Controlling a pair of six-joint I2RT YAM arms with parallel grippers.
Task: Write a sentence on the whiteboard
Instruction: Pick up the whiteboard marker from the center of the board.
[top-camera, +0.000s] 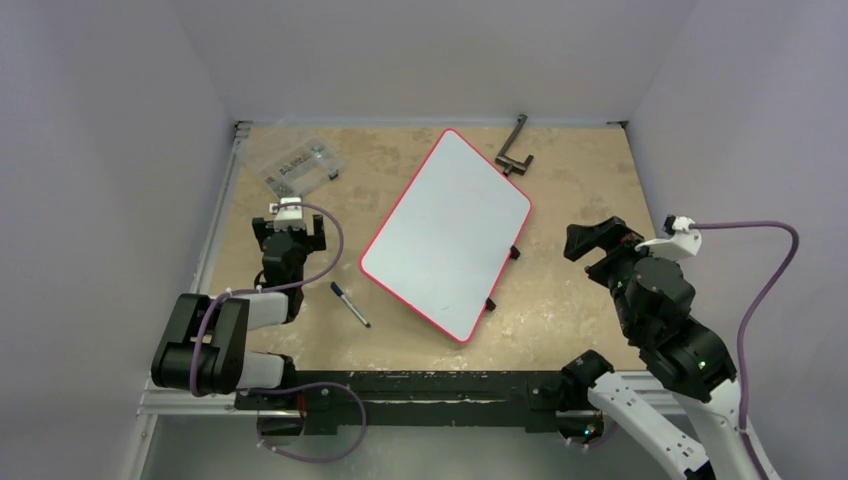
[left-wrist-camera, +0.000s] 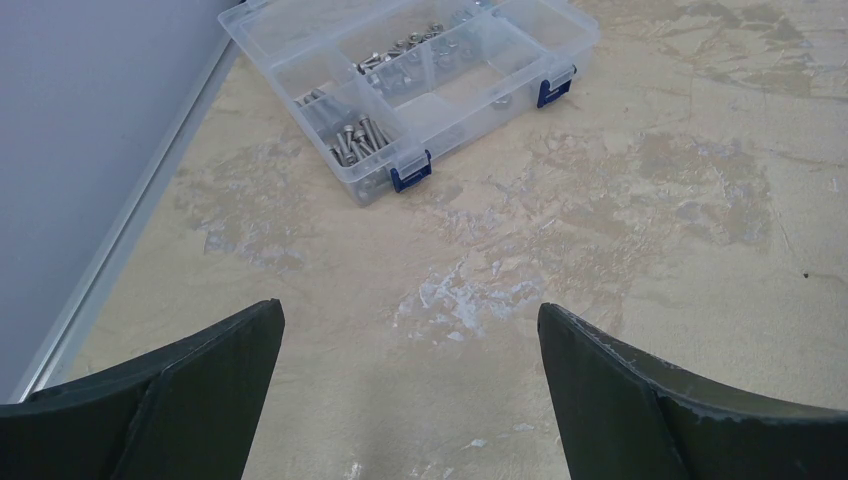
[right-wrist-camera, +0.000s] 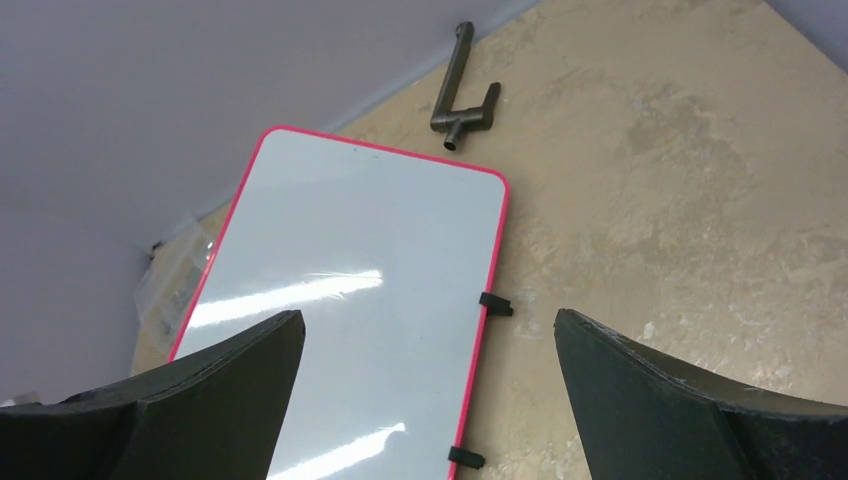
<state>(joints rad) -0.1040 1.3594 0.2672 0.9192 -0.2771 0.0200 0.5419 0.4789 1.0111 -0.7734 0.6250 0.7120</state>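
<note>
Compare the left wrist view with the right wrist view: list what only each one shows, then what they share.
Only the left wrist view: the compartments of the clear organizer box, its screws and blue latches, seen beyond the open left hand.

Only the right wrist view: the red-rimmed whiteboard, blank, with black clips, and a dark metal crank beyond it, seen past the open right hand.

Both: the mottled beige table and pale wall. A blurred clear shape at the right view's left edge may be the same box.

left arm (top-camera: 215, 340) sat folded | left gripper (left-wrist-camera: 411, 318) gaped wide, empty | right arm (top-camera: 662, 300) was moving | right gripper (right-wrist-camera: 430, 325) gaped wide, empty
</note>
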